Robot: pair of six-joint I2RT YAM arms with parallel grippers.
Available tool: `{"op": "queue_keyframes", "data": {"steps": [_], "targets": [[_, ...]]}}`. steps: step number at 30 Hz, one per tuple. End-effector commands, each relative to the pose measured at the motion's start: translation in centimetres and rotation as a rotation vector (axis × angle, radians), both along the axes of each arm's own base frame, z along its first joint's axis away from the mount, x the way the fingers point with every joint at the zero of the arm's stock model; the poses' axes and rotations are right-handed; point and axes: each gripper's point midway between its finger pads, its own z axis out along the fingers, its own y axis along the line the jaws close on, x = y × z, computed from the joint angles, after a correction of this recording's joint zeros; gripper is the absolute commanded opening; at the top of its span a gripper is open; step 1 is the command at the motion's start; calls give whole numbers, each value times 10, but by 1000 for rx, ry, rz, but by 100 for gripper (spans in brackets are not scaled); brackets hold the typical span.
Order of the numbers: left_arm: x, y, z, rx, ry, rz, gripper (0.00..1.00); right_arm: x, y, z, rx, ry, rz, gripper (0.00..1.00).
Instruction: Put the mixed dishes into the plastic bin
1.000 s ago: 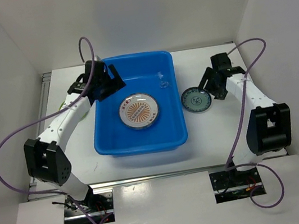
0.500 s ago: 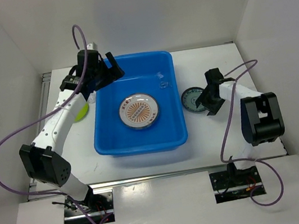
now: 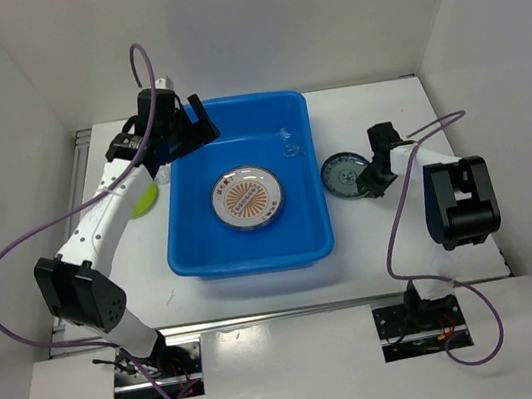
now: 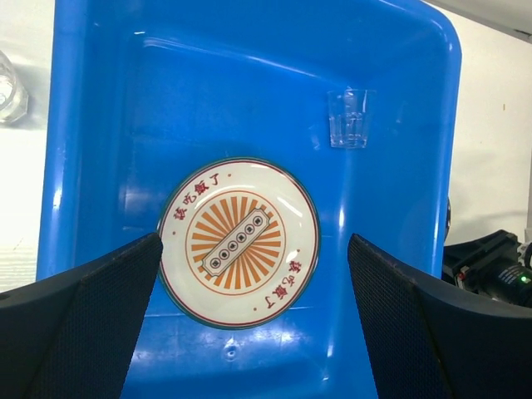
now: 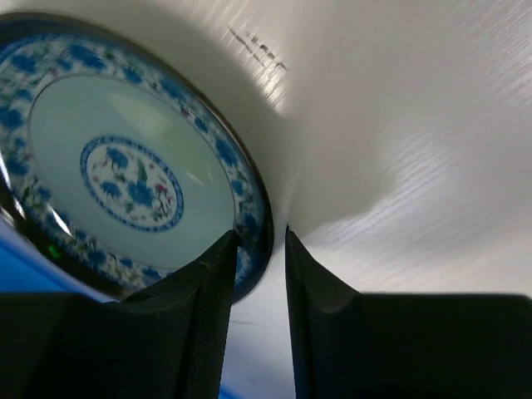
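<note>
The blue plastic bin [image 3: 252,249] holds the orange-patterned plate [image 3: 247,198] and a tiny clear cup [image 3: 290,146]. My left gripper [image 3: 198,132] hangs open and empty over the bin's back left corner. In the left wrist view the plate [image 4: 239,241] lies between the spread fingers, with the cup [image 4: 347,118] beyond. The small teal plate [image 3: 347,175] lies on the table right of the bin. My right gripper [image 3: 372,181] is at its right edge. In the right wrist view the narrow jaws are closing on the plate's [image 5: 125,174] rim.
A lime-green plate [image 3: 145,197] peeks out under my left arm, left of the bin. A second clear cup [image 4: 10,87] stands on the table outside the bin's left wall. White walls enclose the table on three sides.
My left arm rose and swung back over the bin's rear corner, then held still. My right arm folded in and lowered its gripper onto the teal plate's right rim.
</note>
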Motion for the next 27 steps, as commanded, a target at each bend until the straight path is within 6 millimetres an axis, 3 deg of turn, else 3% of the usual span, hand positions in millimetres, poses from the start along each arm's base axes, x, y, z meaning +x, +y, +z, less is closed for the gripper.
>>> {"op": "queue_keyframes", "data": {"steps": [1,5,8,11,15,16,19,20,23,24,26,27], "targets": [[6,3,15,20,-47,1,99,1,-10,-12,-25,3,-44,35],[7,5,15,34,-51,4,99,2,-13,-14,-21,-9,-62,31],[9,4,8,37,-41,4,99,11,-14,-11,-29,-44,-66,3],[7,3,0,39,-22,-4,99,22,-21,6,-63,-108,-70,0],[6,4,-6,42,-14,-4,99,33,-39,74,-166,-294,-80,0],[8,3,-4,38,-24,-4,99,36,-41,103,-181,-360,-79,0],[9,1,-24,53,12,-18,99,48,-41,160,-208,-480,-27,0],[10,1,-27,60,7,-24,99,54,-35,186,-229,-533,18,0],[14,5,-57,107,64,-18,99,64,-3,232,-289,-617,111,0],[13,5,-61,110,73,-19,99,64,19,239,-285,-637,185,0],[13,3,-63,102,70,-27,99,69,45,260,-254,-697,268,0],[12,6,-68,114,81,-18,99,72,62,253,-229,-678,354,0]]}}
